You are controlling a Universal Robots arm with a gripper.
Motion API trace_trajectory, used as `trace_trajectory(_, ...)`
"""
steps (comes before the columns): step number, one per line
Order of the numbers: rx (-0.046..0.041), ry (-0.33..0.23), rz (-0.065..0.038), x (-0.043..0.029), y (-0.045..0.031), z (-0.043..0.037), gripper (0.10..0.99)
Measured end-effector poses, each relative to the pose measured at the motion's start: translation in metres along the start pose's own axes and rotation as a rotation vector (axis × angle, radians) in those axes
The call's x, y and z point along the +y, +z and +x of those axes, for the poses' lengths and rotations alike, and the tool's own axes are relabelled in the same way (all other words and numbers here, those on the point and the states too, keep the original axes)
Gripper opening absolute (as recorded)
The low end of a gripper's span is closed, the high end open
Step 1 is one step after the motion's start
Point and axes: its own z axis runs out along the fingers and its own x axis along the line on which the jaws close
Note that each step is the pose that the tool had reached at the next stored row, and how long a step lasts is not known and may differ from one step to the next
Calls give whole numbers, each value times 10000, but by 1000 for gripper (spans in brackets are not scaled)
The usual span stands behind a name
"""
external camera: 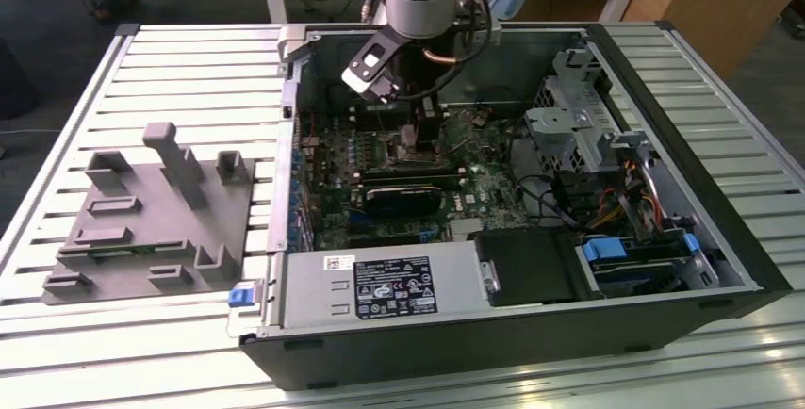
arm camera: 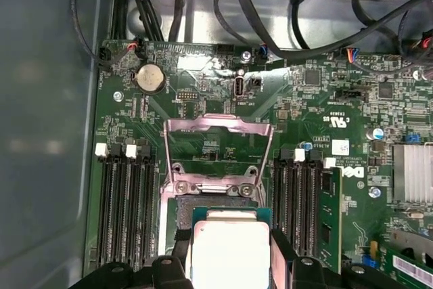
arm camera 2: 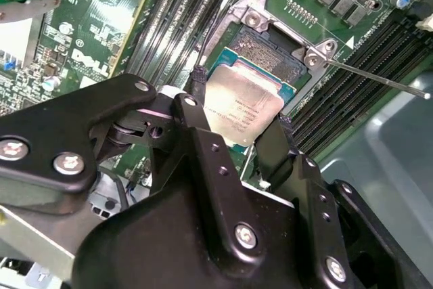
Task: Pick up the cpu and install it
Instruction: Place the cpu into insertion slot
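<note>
The cpu (arm camera 2: pixel 247 99), a flat square chip with a silver-grey top and pale edge, sits between my two black fingers (arm camera 2: pixel 197 89), one on each of two opposite edges. My gripper (arm camera 2: pixel 241 105) is shut on the cpu and holds it just over the dark motherboard socket (arm camera 2: pixel 264 49), a little off its centre. In the first wrist view the cpu (arm camera: pixel 230 252) hangs in front of the socket (arm camera: pixel 177 216), whose metal load plate (arm camera: pixel 220 126) stands flipped open. In the exterior view my gripper (external camera: pixel 421 136) reaches down into the open computer case above the motherboard (external camera: pixel 377 159).
Memory slots (arm camera: pixel 125 201) flank the socket on both sides. A thin metal lever (arm camera 2: pixel 379 79) sticks out beside it. The case holds a power supply (external camera: pixel 377 286), a drive cage (external camera: pixel 572 131) and cables. A grey fixture (external camera: pixel 151 216) lies on the slatted table at the exterior view's left.
</note>
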Motion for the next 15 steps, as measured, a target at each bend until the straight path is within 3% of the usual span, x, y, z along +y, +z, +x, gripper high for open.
trace_trajectory(15, -16, -3, 0, -16, 133, 43, 541)
